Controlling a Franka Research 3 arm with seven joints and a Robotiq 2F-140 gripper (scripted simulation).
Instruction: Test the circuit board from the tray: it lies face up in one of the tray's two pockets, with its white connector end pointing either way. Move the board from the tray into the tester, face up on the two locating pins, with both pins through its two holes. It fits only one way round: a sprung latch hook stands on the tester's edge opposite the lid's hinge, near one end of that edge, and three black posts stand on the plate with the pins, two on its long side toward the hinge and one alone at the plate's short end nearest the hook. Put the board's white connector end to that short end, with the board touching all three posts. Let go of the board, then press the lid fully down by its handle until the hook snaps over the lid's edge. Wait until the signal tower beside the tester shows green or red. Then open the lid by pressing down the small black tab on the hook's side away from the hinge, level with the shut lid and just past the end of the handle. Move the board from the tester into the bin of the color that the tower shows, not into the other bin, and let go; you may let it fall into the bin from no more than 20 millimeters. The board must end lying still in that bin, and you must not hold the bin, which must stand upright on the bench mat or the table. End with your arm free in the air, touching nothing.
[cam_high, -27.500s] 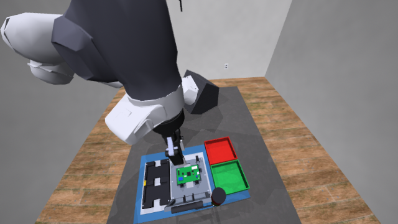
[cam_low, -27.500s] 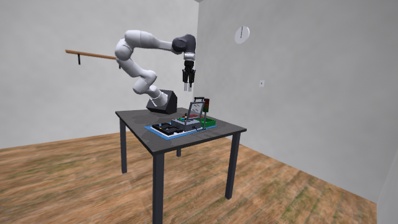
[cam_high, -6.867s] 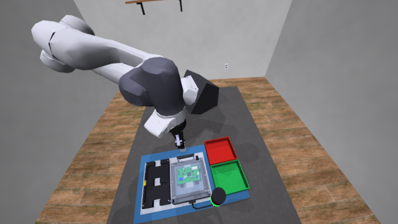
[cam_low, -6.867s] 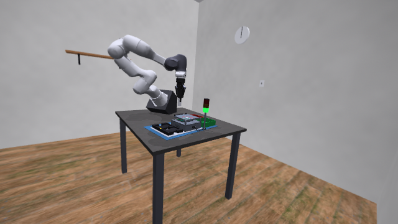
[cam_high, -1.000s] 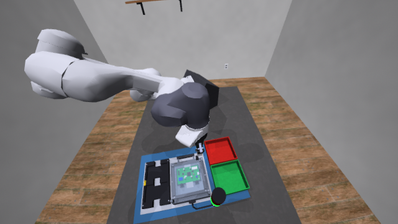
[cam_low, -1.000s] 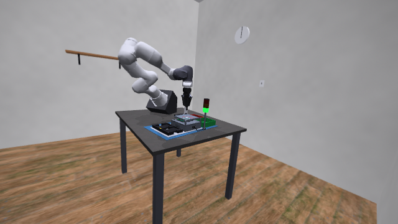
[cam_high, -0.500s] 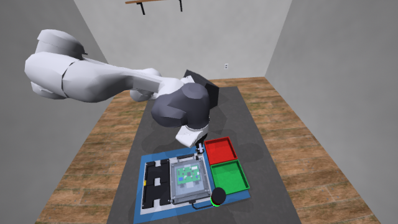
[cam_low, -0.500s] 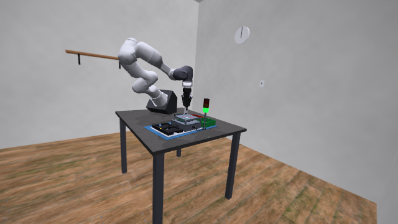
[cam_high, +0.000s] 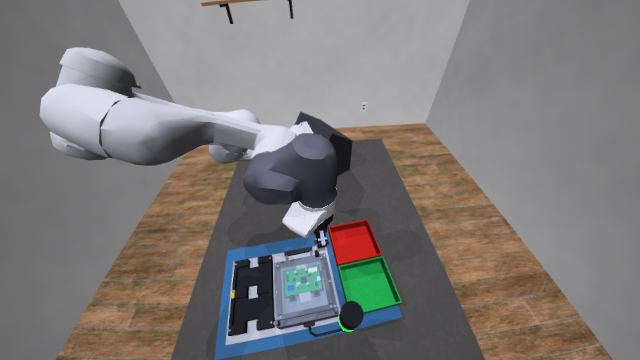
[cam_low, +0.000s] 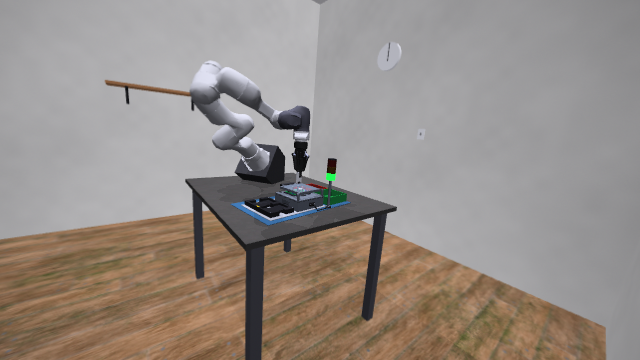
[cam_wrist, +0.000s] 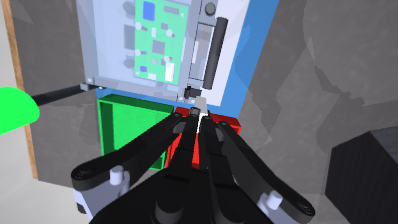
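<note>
- Fingertips of the black gripper are pressed together with nothing between them, pointing down just short of the small black tab at the tester's corner, past the end of the handle.
- Beneath the fingers sits the red bin, a shallow square box; the green bin touches it on the side toward the table's near edge.
- Beyond lies the tester, a grey metal frame with a clear lid shut flat and a dark cylindrical handle.
- Under the lid the circuit board lies face up: a thin green rectangle studded with small chips, white connector at one end. It looks light, stiff and fragile, and is probably best pinched by its two long bare edges.
- Past the tester is the black tray, both pockets showing no board.
- At the mat's near corner, the signal tower glows green.
</note>
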